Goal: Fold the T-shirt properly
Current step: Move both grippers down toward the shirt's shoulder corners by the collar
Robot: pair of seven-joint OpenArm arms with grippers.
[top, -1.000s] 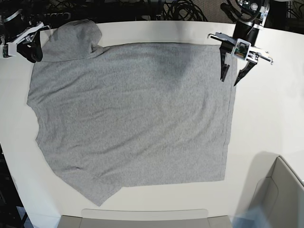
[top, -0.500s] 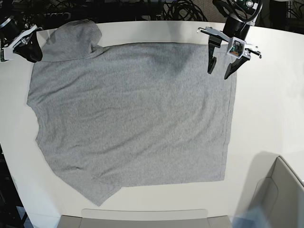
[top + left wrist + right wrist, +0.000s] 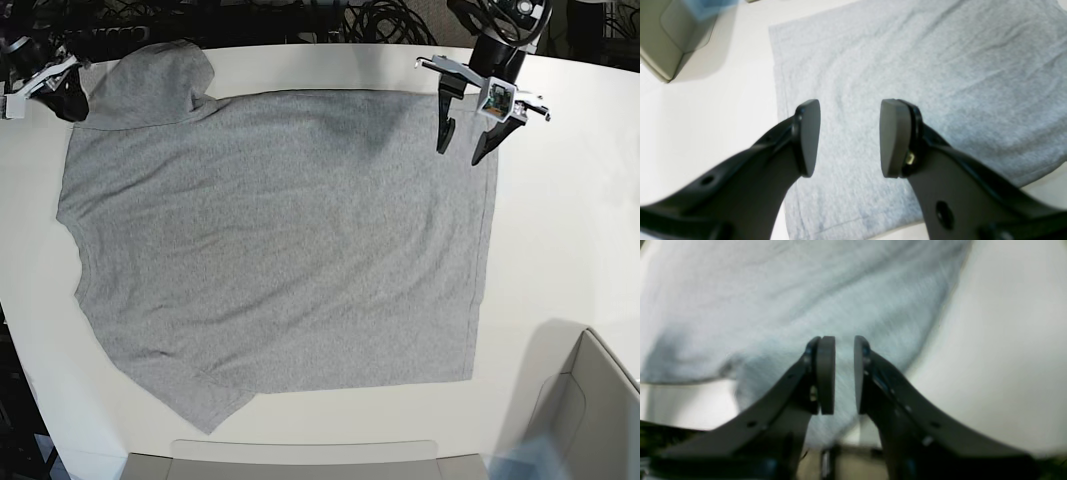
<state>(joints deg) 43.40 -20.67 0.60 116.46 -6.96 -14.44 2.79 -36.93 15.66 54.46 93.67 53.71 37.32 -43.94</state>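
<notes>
The heather-grey T-shirt [image 3: 280, 240] lies spread flat, plain side up, one sleeve folded over at a corner.

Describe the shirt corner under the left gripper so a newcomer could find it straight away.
Start from the white table and the heather-grey cotton T-shirt spread flat on it. Follow its straight hem edge, on the base view's right, up to the far corner, where the open left gripper hangs. Unlike the hem's near corner, this one has black fingers over it.
</notes>
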